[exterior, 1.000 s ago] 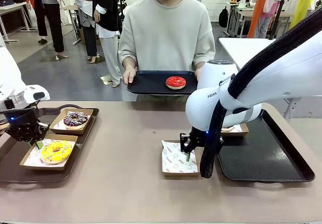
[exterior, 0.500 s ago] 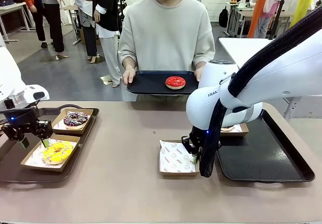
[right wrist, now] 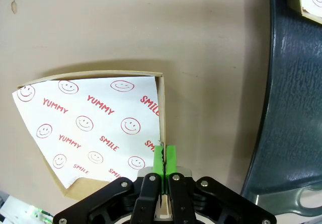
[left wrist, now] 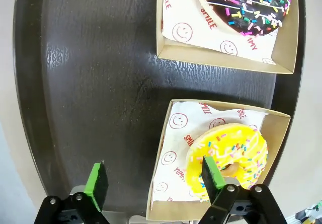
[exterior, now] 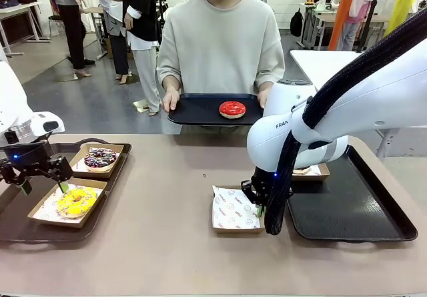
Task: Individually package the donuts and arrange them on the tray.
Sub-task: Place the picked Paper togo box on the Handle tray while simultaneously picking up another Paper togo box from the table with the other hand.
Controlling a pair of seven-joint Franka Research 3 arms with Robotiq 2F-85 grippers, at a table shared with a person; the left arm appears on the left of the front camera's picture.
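Two donuts already sit boxed on the dark tray (exterior: 17, 210) at the frame's left: the yellow-glazed donut (exterior: 75, 201) in the nearer box, the sprinkled chocolate donut (exterior: 101, 157) just behind it. The left gripper (exterior: 41, 185) hangs over the yellow one, fingers wide apart, holding nothing. At lower centre, the right gripper (right wrist: 164, 158) pinches the wall of an empty paper-lined box (exterior: 235, 210). The red donut (exterior: 232, 109) waits unboxed on the person's tray (exterior: 193, 110), upper centre. Roughly half seems done.
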